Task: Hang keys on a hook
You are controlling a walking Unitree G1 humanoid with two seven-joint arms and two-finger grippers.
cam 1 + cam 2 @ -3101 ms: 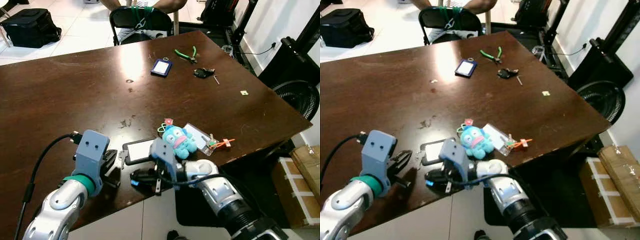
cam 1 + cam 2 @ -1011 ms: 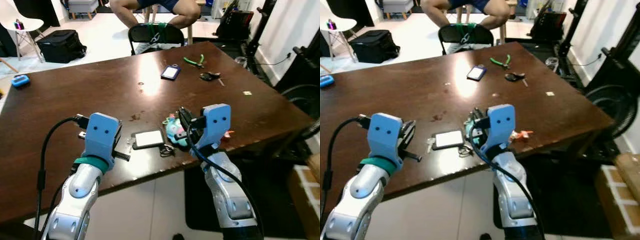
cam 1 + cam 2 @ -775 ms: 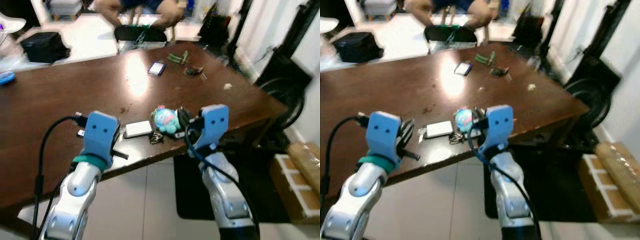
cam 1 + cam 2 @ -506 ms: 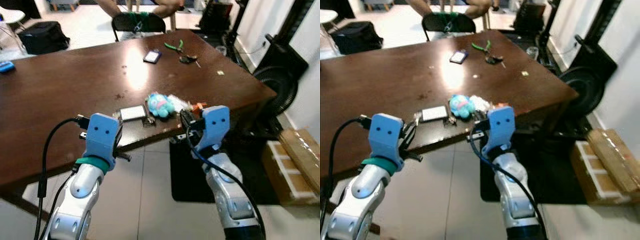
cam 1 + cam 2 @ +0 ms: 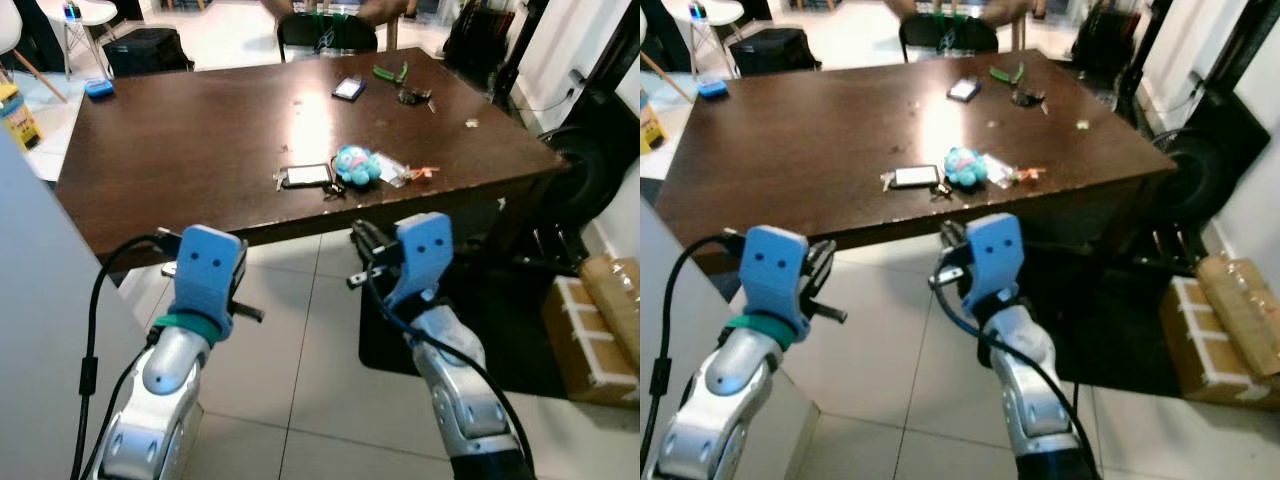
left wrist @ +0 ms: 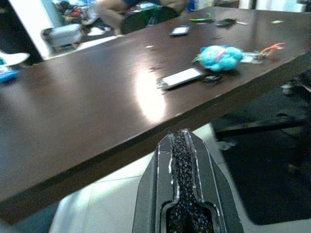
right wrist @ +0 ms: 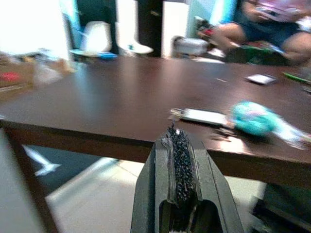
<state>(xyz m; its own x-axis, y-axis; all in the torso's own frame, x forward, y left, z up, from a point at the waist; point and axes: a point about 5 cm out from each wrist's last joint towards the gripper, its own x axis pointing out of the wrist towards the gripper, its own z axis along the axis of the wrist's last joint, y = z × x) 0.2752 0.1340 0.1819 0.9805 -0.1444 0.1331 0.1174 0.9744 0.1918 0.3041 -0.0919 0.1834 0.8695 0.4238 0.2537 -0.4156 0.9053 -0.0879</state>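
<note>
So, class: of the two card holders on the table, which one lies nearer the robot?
The white card holder beside the blue plush toy; the dark blue card holder lies near the table's far edge.

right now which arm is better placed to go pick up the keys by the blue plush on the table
Right, though only slightly. The keys lie beside the blue plush, between the two grippers, a little nearer the right one. The left gripper sits further off to the side. Both are shut and short of the table.
</note>
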